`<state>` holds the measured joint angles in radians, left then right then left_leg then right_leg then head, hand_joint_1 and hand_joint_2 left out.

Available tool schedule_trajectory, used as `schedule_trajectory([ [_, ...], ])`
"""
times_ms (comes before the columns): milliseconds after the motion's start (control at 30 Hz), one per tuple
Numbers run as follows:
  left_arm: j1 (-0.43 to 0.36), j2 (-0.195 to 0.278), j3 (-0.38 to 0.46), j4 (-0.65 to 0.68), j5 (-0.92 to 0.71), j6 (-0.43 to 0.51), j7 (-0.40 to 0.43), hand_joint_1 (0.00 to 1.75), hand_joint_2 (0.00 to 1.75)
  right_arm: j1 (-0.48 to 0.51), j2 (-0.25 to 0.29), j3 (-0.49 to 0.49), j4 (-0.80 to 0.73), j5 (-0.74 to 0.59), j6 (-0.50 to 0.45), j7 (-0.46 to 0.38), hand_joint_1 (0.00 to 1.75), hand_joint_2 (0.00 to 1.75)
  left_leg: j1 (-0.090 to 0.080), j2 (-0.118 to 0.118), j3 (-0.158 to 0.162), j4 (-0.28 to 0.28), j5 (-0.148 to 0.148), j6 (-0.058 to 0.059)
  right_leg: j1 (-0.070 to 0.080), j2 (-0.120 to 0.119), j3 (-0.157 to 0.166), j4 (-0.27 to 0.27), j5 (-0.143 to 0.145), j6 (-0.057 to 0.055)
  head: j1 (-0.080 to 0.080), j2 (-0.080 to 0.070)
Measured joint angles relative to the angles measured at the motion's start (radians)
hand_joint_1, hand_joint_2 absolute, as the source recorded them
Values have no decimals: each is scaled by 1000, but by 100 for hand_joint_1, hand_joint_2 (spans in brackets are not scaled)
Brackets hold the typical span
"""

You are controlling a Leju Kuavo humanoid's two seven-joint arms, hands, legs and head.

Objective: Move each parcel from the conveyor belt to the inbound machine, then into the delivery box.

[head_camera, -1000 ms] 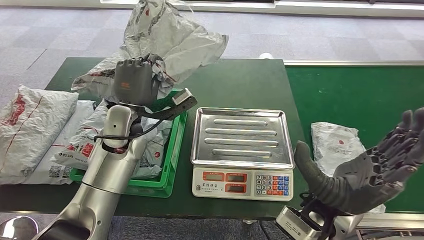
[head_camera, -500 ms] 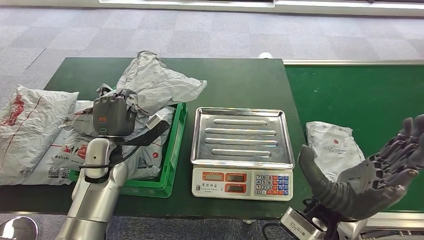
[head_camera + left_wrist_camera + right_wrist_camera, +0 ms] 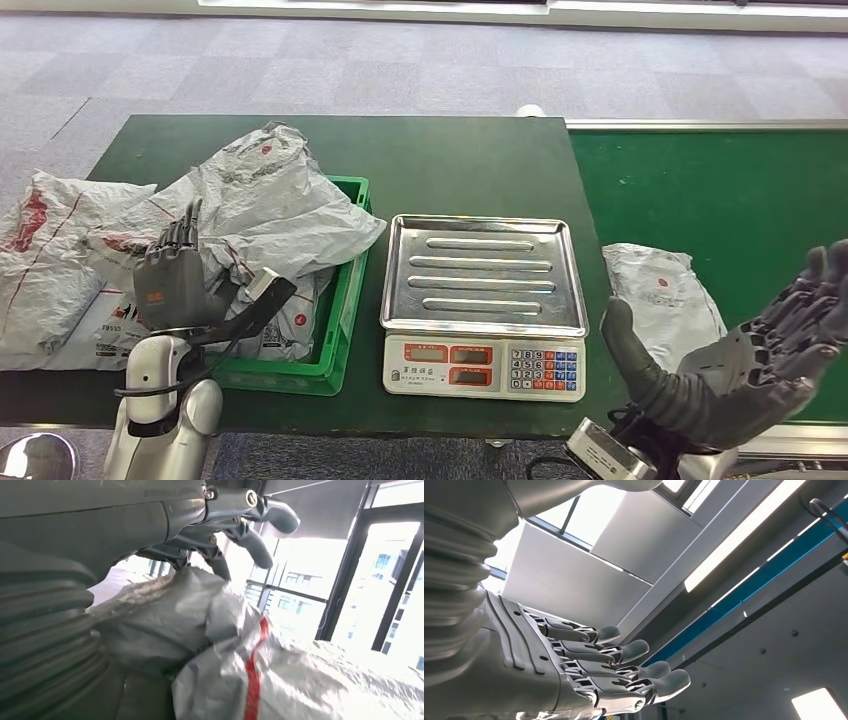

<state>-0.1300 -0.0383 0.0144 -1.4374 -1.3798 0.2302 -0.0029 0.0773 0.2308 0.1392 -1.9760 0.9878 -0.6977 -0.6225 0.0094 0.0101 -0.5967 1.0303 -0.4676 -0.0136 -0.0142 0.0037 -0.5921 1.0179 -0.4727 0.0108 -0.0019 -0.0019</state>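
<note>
on the dark green bench (image 3: 470, 160) a green crate (image 3: 345, 300) sits left of a steel weighing scale (image 3: 484, 305), whose tray is bare. a crumpled grey parcel (image 3: 270, 200) lies draped over the crate, on top of other bagged parcels inside it, and its far end spills past the crate's back rim onto the bench. more white-and-red bags (image 3: 45, 260) lie on the bench just left of the crate. the left robot hand (image 3: 175, 285) is at the near left corner of the crate, back of the hand toward the camera, fingers straight and apart, holding nothing; in the left wrist view its fingers (image 3: 250, 535) stand just above the wrinkled grey plastic with a red stripe, and contact cannot be told. on the green conveyor belt (image 3: 720, 190) to the right of the scale lies another white parcel (image 3: 660, 295), flat, near the belt's left edge. the right robot hand (image 3: 740, 365) hovers at the near side of this parcel, palm up, fingers spread wide and thumb out, empty.
</note>
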Motion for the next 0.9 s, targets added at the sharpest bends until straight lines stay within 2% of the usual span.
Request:
schedule_trajectory([
  [100, 9, -1, 5, -20, 46, -9, -36, 0, 175, 5, 0, 0, 0, -4, 0, -1, 0, 175, 0, 0, 0, 0, 0, 0, 0, 0, 0, 0, 0, 0, 0, 0],
  [167, 21, -1, 5, -43, 206, -49, -168, 0, 175, 6, -1, 0, 0, -18, 0, 0, 0, 175, 0, 0, 0, 0, 0, 0, 0, 0, 0, 0, 0, 0, 0, 0],
  [267, 63, -1, -8, -118, 522, -161, -429, 0, 175, 1, -4, -2, 10, -56, 0, 14, 0, 175, 0, 1, 0, 0, 0, 0, 0, 0, 0, 0, 0, 0, 0, 0],
  [367, 107, 2, -32, -213, 676, -251, -551, 0, 175, -17, -8, -14, 38, -80, 0, 36, 0, 175, 0, 0, 0, 0, 0, 0, 0, 0, 0, 0, 0, 0, 0, 0],
  [500, 145, 7, -46, -299, 776, -322, -629, 0, 175, -40, -18, -36, 76, -74, 0, 92, 0, 175, 0, 0, 0, 0, -1, 0, 0, 0, 0, 0, -1, 1, 0, 0],
  [633, 170, 29, -63, -388, 977, -347, -692, 0, 175, -78, -27, -94, 139, 14, 2, 215, 0, 175, 0, 0, 0, 0, 0, 0, 0, 0, 0, 0, 0, 0, 0, 0],
  [767, 180, 130, -169, -532, 1127, -285, -700, 0, 175, -135, -47, -194, 233, 145, 8, 363, 0, 175, 0, -1, 1, 0, 0, 0, 0, -1, 1, 0, 0, 0, 0, 0],
  [900, 159, 215, -295, -646, 1183, -260, -701, 0, 175, -203, -73, -354, 351, 376, 13, 532, 0, 175, 0, -3, 1, 0, 0, 1, 0, -3, 2, 0, 0, 1, 0, 0],
])
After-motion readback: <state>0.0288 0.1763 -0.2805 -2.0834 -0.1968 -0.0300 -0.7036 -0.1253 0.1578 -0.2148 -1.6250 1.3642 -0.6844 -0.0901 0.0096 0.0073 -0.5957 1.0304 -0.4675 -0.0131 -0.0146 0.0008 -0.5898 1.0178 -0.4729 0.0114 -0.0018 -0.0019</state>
